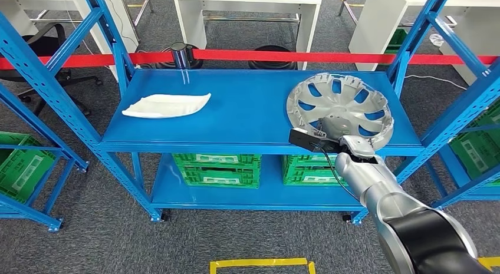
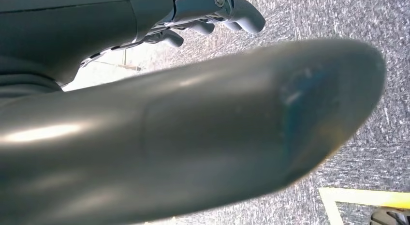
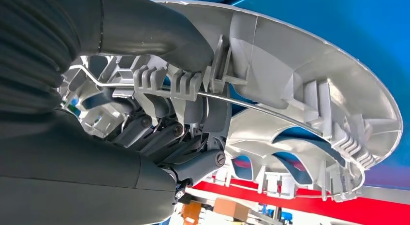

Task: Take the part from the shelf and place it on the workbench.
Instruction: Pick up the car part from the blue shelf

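A silver wheel cover point(image 1: 354, 100) lies inner side up at the right end of the blue shelf's top level point(image 1: 247, 118). My right hand point(image 1: 357, 145) is at its near rim. In the right wrist view the thumb point(image 3: 159, 31) presses over the wheel cover's rim point(image 3: 309, 89), and the darker fingers point(image 3: 159, 133) reach in among its ribs and wire ring, so the hand grips it. A white curved part point(image 1: 167, 105) lies at the left of the same level. My left hand point(image 2: 203, 12) hangs over grey carpet and holds nothing, its fingers loosely apart.
Green crates point(image 1: 218, 168) sit on the lower shelf level. Blue slanted uprights point(image 1: 424, 44) frame the shelf on both sides. A red barrier band point(image 1: 295, 56) and white tables point(image 1: 247, 9) lie behind. More blue racks with green crates point(image 1: 17, 168) flank it. Yellow floor tape point(image 1: 259, 265) is near me.
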{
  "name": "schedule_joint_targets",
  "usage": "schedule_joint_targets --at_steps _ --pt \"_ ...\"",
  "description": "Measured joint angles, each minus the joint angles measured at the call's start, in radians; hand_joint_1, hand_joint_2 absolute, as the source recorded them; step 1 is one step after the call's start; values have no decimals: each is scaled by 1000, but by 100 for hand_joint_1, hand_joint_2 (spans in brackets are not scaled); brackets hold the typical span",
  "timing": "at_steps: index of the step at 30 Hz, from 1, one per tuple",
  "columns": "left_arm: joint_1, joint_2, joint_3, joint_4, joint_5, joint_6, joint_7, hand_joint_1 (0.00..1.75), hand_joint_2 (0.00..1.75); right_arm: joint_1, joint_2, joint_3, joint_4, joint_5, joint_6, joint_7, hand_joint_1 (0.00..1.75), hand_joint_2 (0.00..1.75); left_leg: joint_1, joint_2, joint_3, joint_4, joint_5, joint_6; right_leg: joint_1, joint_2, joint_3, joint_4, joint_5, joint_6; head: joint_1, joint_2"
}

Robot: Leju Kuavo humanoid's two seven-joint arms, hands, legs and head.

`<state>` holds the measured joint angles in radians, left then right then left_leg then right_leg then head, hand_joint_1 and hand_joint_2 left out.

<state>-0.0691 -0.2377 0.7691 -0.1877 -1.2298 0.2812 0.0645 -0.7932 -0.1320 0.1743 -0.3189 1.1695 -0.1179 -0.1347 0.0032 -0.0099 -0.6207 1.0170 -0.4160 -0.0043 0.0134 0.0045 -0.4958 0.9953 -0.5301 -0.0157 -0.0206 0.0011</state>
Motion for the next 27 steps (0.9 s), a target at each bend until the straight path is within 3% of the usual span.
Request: schedule_joint_targets --at_steps 17,27 --pt "-16 -1 -29 0 -79 -1 0 0 175 -6 -2 0 0 10 -26 -43 175 175 0 0 0 0 0 0 0 0 0 0 0 0 0 0" --pt "-15 0 -30 0 -72 -3 0 0 175 1 0 -46 -21 -100 -120 -160 175 175 0 0 0 -1 0 0 0 0 0 0 0 0 0 0"
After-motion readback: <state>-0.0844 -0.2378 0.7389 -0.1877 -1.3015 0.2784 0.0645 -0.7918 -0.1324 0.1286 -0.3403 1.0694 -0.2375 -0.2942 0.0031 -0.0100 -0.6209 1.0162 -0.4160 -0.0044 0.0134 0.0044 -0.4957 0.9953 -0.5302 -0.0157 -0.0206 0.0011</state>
